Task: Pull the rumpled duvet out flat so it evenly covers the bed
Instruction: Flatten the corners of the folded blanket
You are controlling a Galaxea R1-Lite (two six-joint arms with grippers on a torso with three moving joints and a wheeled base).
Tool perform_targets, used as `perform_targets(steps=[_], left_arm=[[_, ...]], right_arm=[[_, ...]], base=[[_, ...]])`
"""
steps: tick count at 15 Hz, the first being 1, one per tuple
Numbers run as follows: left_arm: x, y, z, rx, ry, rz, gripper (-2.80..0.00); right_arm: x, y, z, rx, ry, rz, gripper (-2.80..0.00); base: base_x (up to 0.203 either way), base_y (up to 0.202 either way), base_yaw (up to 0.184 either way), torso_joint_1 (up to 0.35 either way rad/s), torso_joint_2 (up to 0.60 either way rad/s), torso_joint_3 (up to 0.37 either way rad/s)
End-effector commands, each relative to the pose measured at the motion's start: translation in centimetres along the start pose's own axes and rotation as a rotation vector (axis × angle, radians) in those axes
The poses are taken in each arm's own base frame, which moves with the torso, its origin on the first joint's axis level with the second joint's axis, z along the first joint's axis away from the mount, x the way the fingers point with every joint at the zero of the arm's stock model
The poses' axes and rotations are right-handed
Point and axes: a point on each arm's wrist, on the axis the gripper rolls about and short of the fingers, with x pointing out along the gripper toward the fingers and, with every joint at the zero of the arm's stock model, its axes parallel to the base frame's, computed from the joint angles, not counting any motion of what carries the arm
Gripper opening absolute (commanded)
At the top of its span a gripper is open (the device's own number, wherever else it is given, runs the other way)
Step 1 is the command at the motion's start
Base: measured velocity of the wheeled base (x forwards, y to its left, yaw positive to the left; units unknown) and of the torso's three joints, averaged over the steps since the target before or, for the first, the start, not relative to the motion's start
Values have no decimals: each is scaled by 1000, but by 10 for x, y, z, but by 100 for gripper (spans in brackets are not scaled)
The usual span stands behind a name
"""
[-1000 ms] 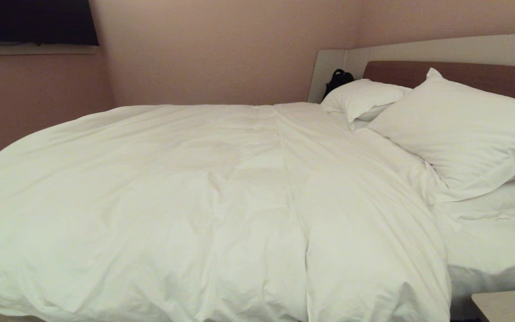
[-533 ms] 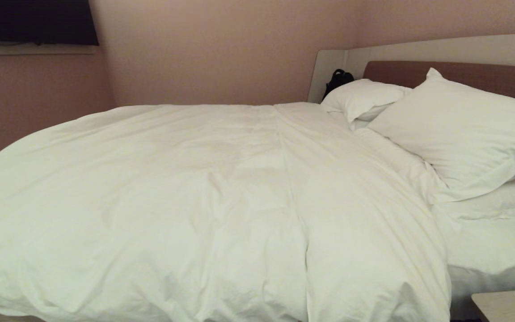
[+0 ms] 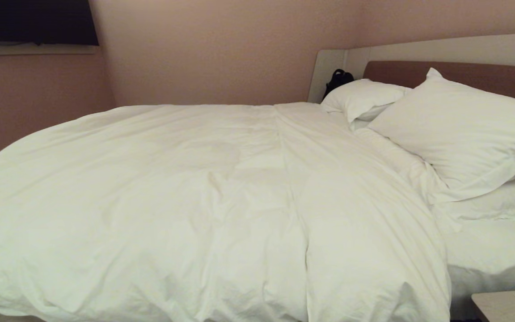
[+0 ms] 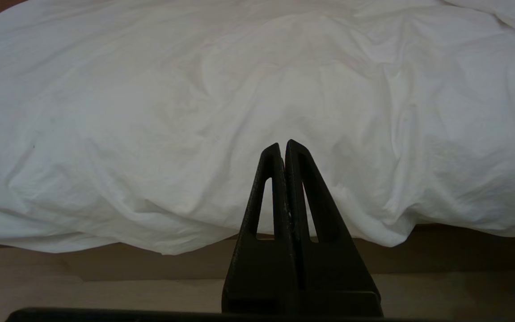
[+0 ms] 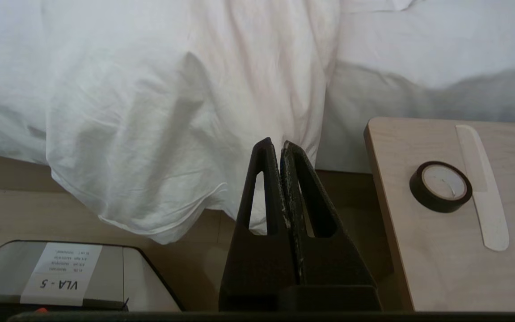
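Duvet (image 3: 186, 201) sits spread over most of the bed (image 3: 485, 49), near edge draped over the side facing the robot. Not even though: it's bunched toward the foot side, and a strip of bare sheet (image 3: 494, 250) shows on the near side just below the 2 pillows (image 3: 463, 129). A long crease runs across it away from the robot, with wrinkles around it.

Left gripper (image 4: 283, 145) is fully closed, holding nothing, pointed at the overhanging duvet edge, apart from the fabric. Right gripper (image 5: 275, 145) is the same: pressed shut, empty, aimed at the hanging duvet corner (image 5: 150, 214) next to the bare mattress side. Neither arm shows in the head view, so both read as low and parked in front of the bed, my guess being a rest pose between moves.

Bedside table (image 5: 445, 232) sits just beside the right gripper, carrying a tape roll (image 5: 441, 185) and a pale comb (image 5: 483, 188).

Judgement: mostly laid out; the head-end corner near the right arm is the likely grab point to pull toward the pillows. Watch that table on the swing.
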Motion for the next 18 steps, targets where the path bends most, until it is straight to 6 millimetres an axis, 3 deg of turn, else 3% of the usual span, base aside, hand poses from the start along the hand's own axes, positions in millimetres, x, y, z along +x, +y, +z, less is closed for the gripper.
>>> perform_targets(steps=[1, 6, 9, 18], left_arm=[[0, 0, 0, 0, 0, 0, -280], [0, 0, 0, 0, 0, 0, -280], [0, 0, 0, 0, 0, 0, -280], [0, 0, 0, 0, 0, 0, -280]], right_arm=[[-2, 0, -1, -1, -27, -1, -280], [-8, 0, -3, 2, -105, -16, -280], [-17, 1, -8, 6, -247, -30, -280], [-18, 1, -9, 17, -250, -29, -280]], base=[[0, 0, 0, 0, 0, 0], [0, 0, 0, 0, 0, 0], [0, 0, 0, 0, 0, 0], [0, 0, 0, 0, 0, 0]])
